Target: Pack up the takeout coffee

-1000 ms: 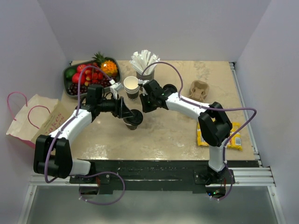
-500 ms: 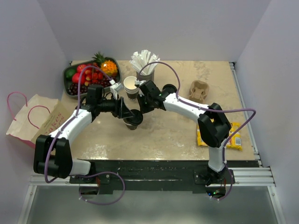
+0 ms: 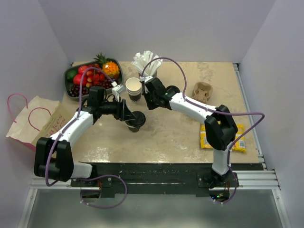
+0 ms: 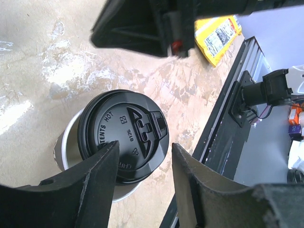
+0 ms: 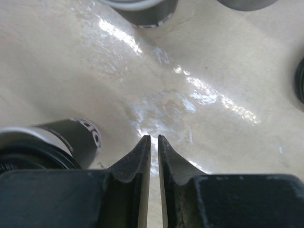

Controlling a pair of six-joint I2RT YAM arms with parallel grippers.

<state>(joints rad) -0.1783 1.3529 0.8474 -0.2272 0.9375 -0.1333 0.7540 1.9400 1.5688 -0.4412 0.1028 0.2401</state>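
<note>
The takeout coffee [image 3: 135, 119] stands upright on the surface [image 3: 166, 137], left of centre, with its black lid [image 4: 123, 135] askew on the cup. Raised lettering and the sip-hole flap on the lid are legible in the left wrist view.

The left tool [image 3: 128, 115] is at the coffee's left side, angled down toward it. Its jaws are spread apart, and in the left wrist view only the left finger overlaps the near edge of the lid. That view does not show whether either finger touches the cup.

The right tool [image 3: 148, 100] hangs just behind and to the right of the coffee, apart from it. Its jaws are drawn almost together, leaving a thin slit [image 5: 154, 142] with nothing between them and only bare surface beneath.

A stack of white-rimmed cups [image 3: 134, 88] stands just behind the coffee, beside the right tool. A grey holder of white straws [image 3: 146, 64] is behind that stack.

- Fruit tray [image 3: 92, 78]: far left corner of the surface.
- Brown paper bag [image 3: 38, 121] with pink handles: lying at the left edge.
- Cardboard cup carrier [image 3: 203, 91]: right of centre, well apart from the coffee.
- Yellow packet [image 3: 223, 137]: near the right edge, partly behind the right arm.
</note>
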